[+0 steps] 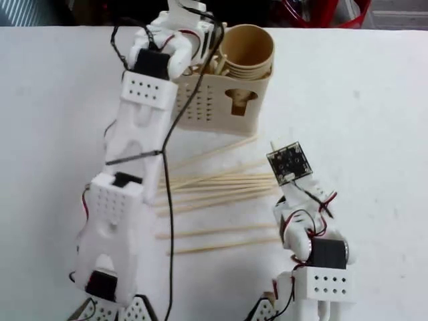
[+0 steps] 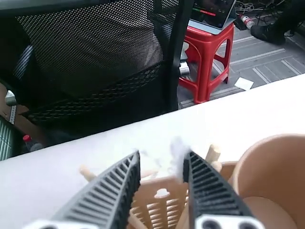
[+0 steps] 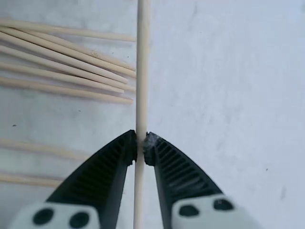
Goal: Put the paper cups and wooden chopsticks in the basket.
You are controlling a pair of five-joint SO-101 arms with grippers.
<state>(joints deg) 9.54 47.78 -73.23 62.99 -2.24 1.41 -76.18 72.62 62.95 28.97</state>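
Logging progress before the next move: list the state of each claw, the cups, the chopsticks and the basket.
basket, upright on the table
paper cups, stacked upright inside the basket
stowed chopsticks, standing in the basket
left claw, open, over the basket
right claw, shut on the held chopstick
held chopstick, gripped partway along its length
loose chopsticks, lying flat on the table

Cups (image 1: pixel 246 48) in basket (image 1: pixel 214 107), left gripper (image 2: pixel 162 160) above it, loose chopsticks (image 1: pixel 221 189) on table (image 1: pixel 374 100) before basket, one chopstick (image 3: pixel 141 71) between right gripper (image 3: pixel 140 143) jaws
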